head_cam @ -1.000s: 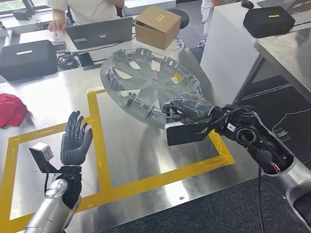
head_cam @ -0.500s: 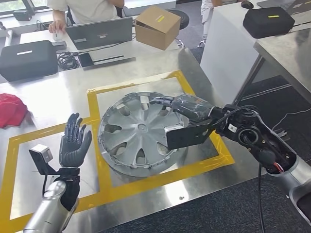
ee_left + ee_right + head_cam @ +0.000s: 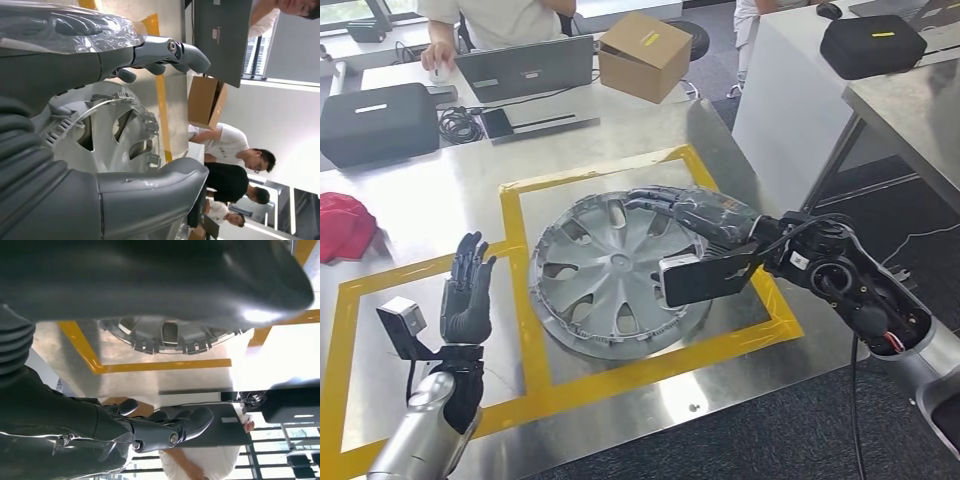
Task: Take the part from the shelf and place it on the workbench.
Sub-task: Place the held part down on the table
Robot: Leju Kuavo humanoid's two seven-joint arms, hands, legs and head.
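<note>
Head view: the hubcap (image 3: 618, 272) lies face down on the steel workbench (image 3: 433, 210), inside the right-hand box of yellow tape (image 3: 518, 285), its near rim close to the front tape line. The right hand (image 3: 697, 215) reaches in from the right and sits over the cap's far right rim, fingers stretched across it; whether they grasp the rim or merely rest on it cannot be told here. The left hand (image 3: 467, 290) is raised over the left box, palm turned toward the cap, fingers upright and spread, holding nothing. At the far left lies a red cloth (image 3: 344, 226). Farther back are a black case (image 3: 376, 120), a laptop (image 3: 524, 65), a cardboard box (image 3: 644, 52) and a person (image 3: 501, 18) seated behind.

Left wrist view: the left hand (image 3: 113, 125) has thumb and fingers apart, released, and the hubcap (image 3: 113, 140) shows in the gap between them without touching.

Right wrist view: the thumb of the right hand (image 3: 124, 435) fills one side, the fingers extend on the other, and the hubcap's (image 3: 170, 337) clipped rim shows between them; contact is not clear.
</note>
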